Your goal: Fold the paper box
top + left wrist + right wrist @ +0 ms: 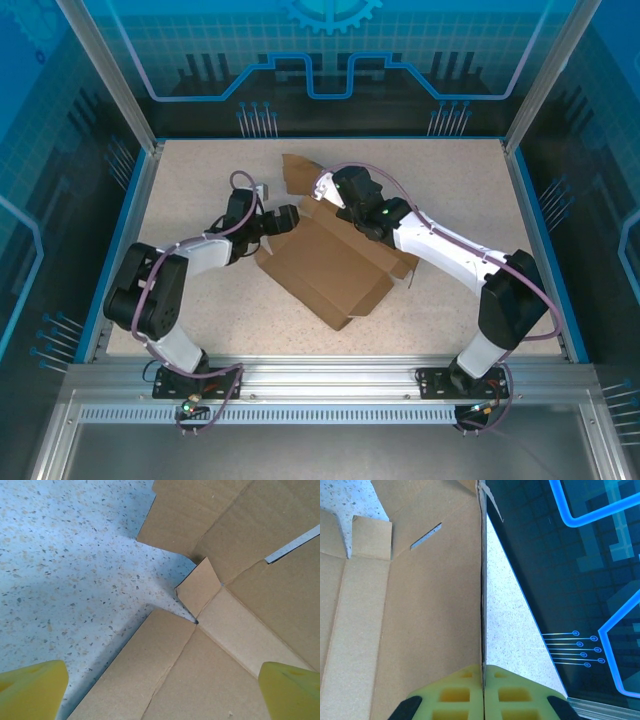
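At mid-desk (200,180), top view: the paper box (330,270) lies partly folded, its brown body running diagonally from far left to near right, with one flap standing up at the far end. The left tool (288,218) sits just beside the far-left corner of the paper box, and the right tool (322,186) is at the raised far flap. Left wrist view: left tool (160,695) wide, yellow fingertips (32,690) at the two lower corners of the frame, holding nothing. Paper box (240,630) panels lie below, a small tab (200,587) sits where the creases meet, and speckled desk shows to the left. Right wrist view: right tool (483,692) closed, pinching the edge of an upright panel of the paper box (420,620). A narrow slot (426,536) is cut in that panel.
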{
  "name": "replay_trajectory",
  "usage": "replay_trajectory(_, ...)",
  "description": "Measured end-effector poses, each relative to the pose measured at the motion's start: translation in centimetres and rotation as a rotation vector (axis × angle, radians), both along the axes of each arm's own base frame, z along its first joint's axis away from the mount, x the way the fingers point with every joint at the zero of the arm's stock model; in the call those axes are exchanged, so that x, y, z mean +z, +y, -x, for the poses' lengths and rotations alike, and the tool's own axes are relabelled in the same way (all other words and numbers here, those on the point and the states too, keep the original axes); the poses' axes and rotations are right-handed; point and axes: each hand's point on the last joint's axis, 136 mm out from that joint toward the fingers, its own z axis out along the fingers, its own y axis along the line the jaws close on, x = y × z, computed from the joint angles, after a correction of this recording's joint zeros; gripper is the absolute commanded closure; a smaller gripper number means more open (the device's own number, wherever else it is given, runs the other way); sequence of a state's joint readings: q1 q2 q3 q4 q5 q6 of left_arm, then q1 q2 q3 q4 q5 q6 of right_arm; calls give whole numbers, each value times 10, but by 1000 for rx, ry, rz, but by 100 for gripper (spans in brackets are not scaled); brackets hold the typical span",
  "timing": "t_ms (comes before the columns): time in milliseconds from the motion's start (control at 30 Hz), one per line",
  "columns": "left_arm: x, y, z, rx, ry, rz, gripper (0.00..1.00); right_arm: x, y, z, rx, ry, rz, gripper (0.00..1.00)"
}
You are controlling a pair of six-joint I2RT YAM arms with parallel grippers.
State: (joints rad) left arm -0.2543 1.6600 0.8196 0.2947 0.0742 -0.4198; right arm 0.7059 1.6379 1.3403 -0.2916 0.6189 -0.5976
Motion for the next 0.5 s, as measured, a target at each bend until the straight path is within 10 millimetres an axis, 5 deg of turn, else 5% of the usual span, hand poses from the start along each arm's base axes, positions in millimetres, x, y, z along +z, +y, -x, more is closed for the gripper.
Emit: replay_trajectory(500,-28,-31,-33,-128,16,92,15,-1,1,1,2,8,-12,94)
